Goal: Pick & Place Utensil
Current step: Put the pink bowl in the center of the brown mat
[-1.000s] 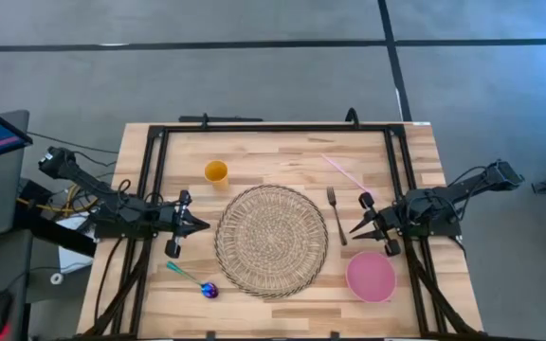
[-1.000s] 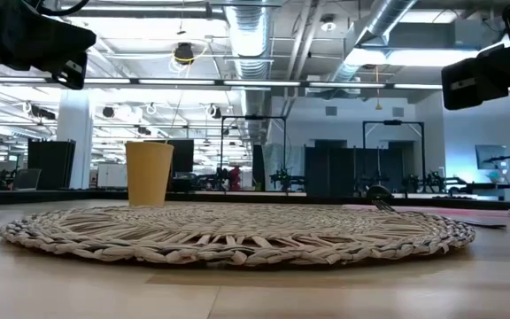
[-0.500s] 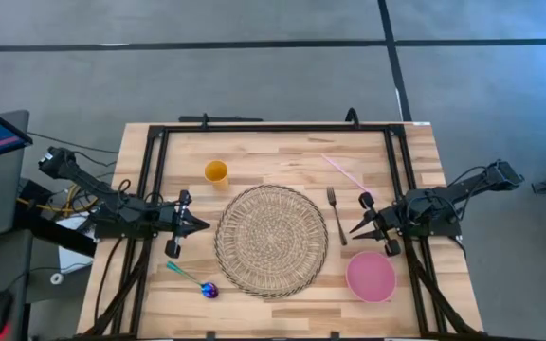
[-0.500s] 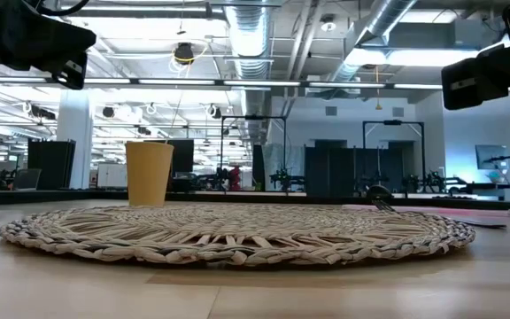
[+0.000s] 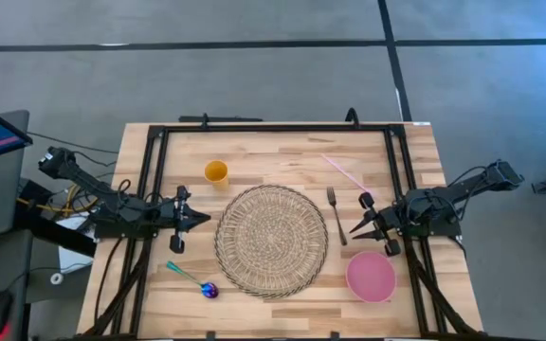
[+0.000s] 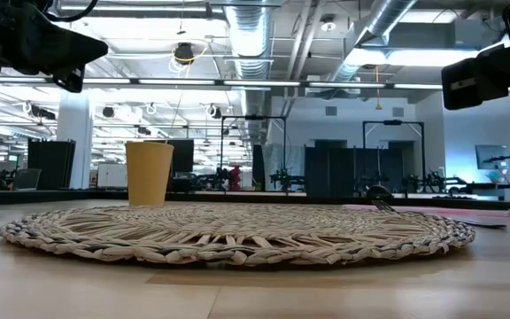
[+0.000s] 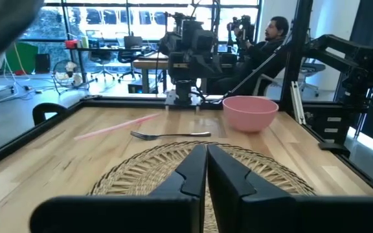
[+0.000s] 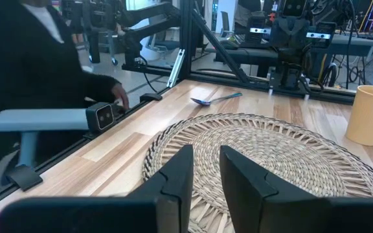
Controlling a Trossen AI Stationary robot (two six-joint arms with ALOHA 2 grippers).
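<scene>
Fork (image 5: 336, 212) lies flat on the wood in the right middle of the high view, just beside the woven mat (image 5: 271, 241). Right gripper (image 5: 355, 228) sits near it, fingers a little apart and empty. Left gripper (image 5: 204, 219) is pinched closed at the mat's left edge. So flat and thin, the fork could slip away.

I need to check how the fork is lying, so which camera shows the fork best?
The high view: the fork lies whole and unblocked between the woven mat and the right gripper. The left wrist view shows it farther off, side-on. The low view catches only a sliver; the right wrist view misses it.
</scene>
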